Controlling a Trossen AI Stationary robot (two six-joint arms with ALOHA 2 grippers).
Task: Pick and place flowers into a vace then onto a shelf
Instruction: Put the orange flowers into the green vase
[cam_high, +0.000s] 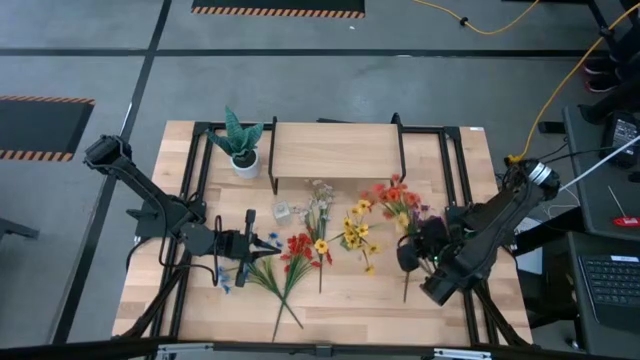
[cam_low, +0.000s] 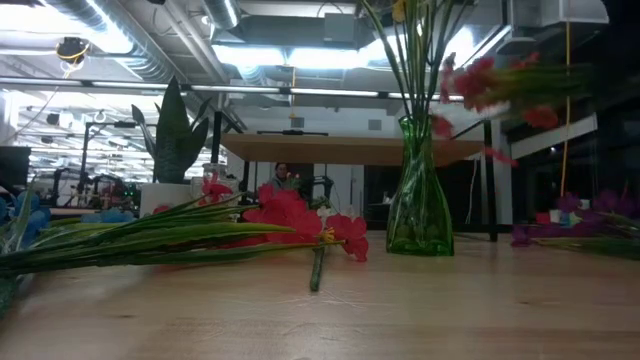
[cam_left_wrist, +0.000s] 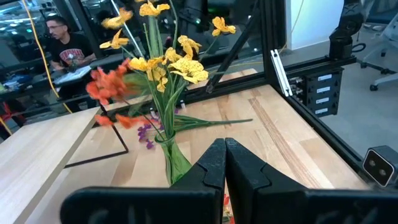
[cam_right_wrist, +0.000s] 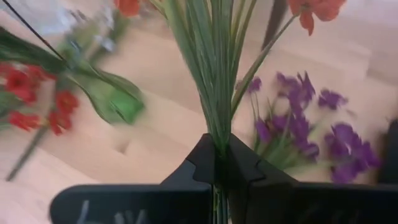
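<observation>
Flowers (cam_right_wrist: 214, 74) clamped in right end effector (cam_right_wrist: 219, 163); left end effector (cam_left_wrist: 225, 163) closed, empty.

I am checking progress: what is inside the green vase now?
The vase holds green stems; yellow flowers top them. The glass is see-through, but I cannot count the stems or see their ends at the bottom.

Green glass vase (cam_low: 419, 190); flowers (cam_high: 318, 235) red, yellow, orange, purple, blue and white on green stalks; pale wooden counter (cam_high: 340, 285) and shelf (cam_high: 335, 150).

Potted spiky plant (cam_high: 240, 142); seated person (cam_left_wrist: 65, 46)
</observation>
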